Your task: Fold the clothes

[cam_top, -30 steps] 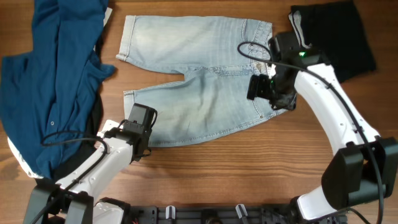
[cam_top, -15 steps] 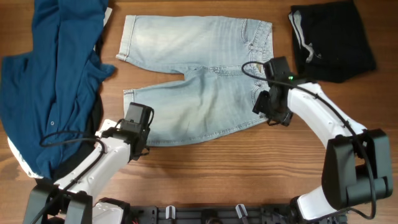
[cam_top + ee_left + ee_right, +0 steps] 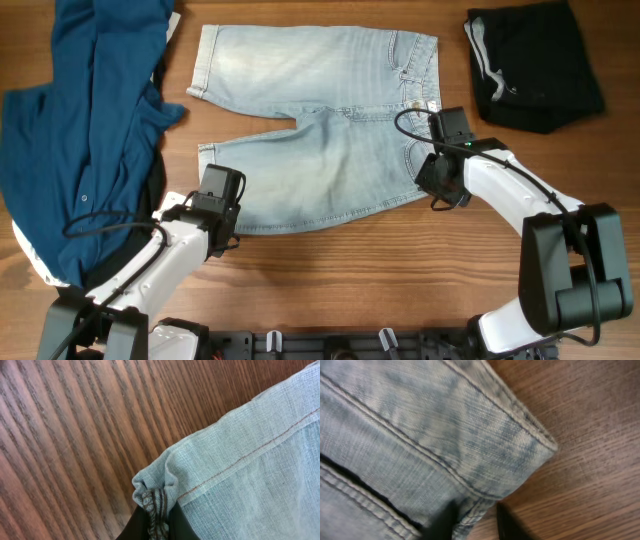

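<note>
Denim shorts (image 3: 320, 140): wrist views alone reveal jaws pinching corners.

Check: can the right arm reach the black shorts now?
Probably yes: the black shorts lie just beyond it, nothing between, but the right claw is shut on the denim shorts at their waistband corner.

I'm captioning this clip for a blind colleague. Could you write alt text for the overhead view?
Pale-blue denim shorts lie flat on a wooden table, the left gripper shut on a leg hem corner and the right gripper shut on the waistband's near corner. A dark-blue shirt lies crumpled at the picture's left; black shorts sit at upper right.
</note>
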`<control>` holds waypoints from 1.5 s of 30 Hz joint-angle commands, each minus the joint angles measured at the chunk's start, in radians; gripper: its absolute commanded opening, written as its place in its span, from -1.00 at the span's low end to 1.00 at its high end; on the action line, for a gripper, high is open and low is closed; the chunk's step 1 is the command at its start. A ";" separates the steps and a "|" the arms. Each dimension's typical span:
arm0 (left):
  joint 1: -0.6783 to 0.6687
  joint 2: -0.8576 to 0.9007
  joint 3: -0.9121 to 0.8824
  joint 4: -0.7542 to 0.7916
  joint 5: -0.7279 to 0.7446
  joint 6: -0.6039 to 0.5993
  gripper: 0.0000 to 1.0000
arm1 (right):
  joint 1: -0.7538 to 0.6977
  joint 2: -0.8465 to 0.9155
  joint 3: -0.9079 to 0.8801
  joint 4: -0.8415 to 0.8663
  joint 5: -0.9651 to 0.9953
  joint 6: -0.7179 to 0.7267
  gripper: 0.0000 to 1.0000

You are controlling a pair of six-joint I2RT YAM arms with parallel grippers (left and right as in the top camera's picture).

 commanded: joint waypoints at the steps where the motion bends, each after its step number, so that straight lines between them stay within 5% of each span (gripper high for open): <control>1: 0.017 -0.002 0.007 -0.003 0.003 0.145 -0.92 | -0.003 0.019 -0.014 -0.023 0.003 0.009 -0.91; 4: 0.017 -0.036 0.053 -0.006 0.003 0.288 -0.92 | -0.016 0.017 -0.014 -0.024 -0.028 0.009 -0.91; 11: 0.045 -0.158 0.235 -0.198 -0.023 0.391 -0.92 | -0.076 -0.094 0.029 -0.124 -0.112 -0.056 -0.92; 19: 0.049 -0.348 0.494 -0.507 -0.095 0.397 -0.92 | -0.171 -0.456 0.146 -0.415 -0.151 -0.174 -0.91; 27: 0.048 -0.519 0.549 -0.662 -0.092 0.393 -0.92 | -0.177 -0.661 0.151 -0.580 -0.176 -0.151 -0.88; 35: 0.048 -0.469 0.549 -0.474 -0.141 0.439 -0.92 | -0.177 -0.575 0.130 -0.476 -0.152 -0.124 -0.85; 45: 0.048 -0.039 0.549 0.032 -0.132 0.532 -0.92 | -0.255 -0.327 0.130 -0.327 -0.143 -0.126 -0.91</control>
